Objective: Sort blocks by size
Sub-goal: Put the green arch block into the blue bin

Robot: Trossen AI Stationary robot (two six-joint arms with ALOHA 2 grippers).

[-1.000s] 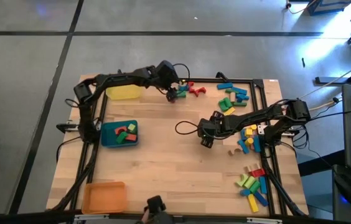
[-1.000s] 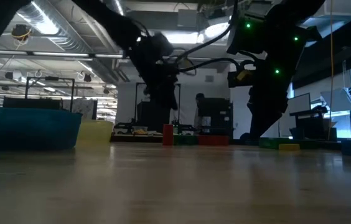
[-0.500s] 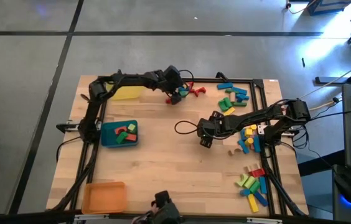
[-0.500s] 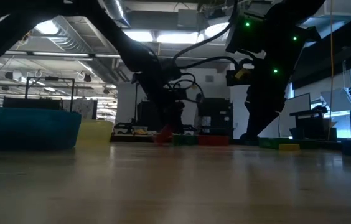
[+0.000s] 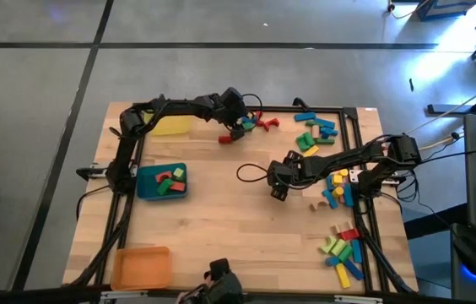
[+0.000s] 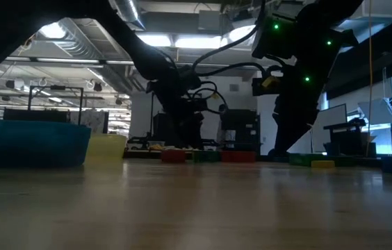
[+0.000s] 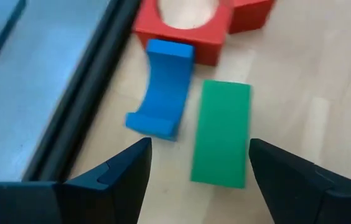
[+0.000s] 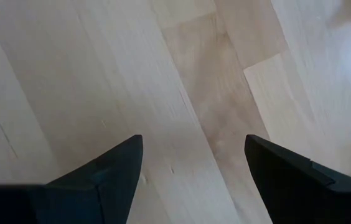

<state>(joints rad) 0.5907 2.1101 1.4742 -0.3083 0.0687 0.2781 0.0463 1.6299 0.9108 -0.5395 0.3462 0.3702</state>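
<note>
The blue tray (image 5: 161, 182) holds four blocks (two red, two green); my left hand (image 7: 197, 177), fingers apart, hovers over one green block (image 7: 221, 132); my right hand (image 8: 191, 177) gapes above bare worktop (image 8: 101, 74).

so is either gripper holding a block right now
No. The left gripper is open above a green block; the right gripper is open over bare table.

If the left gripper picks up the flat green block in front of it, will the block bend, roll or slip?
The green block looks rigid, so it probably will not bend. It lies flat with straight edges, so rolling seems unlikely. Its smooth faces might slip slightly between the open left gripper.
</note>
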